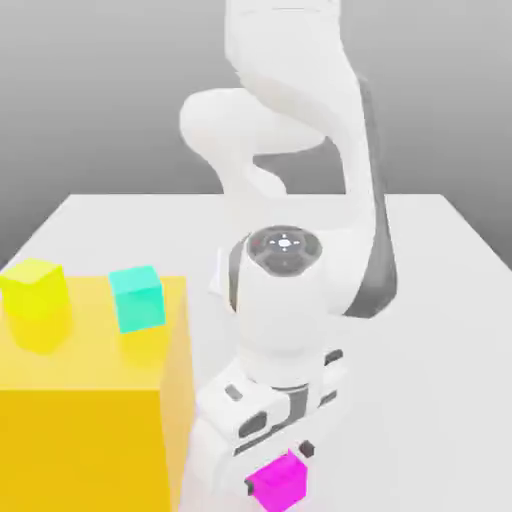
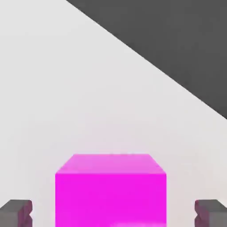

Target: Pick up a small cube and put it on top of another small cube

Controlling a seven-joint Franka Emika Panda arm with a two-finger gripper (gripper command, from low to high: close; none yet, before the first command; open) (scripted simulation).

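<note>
A white table [image 1: 440, 260] stands against a plain grey backdrop [image 1: 100, 90]

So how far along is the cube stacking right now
Nothing is stacked yet. The gripper is low over the magenta cube, its fingers open on either side with clear gaps, so the cube isn't grasped. In the exterior view the cyan cube sits on the golden block beside a yellow cube. Left: close, lift, carry, place.
</note>
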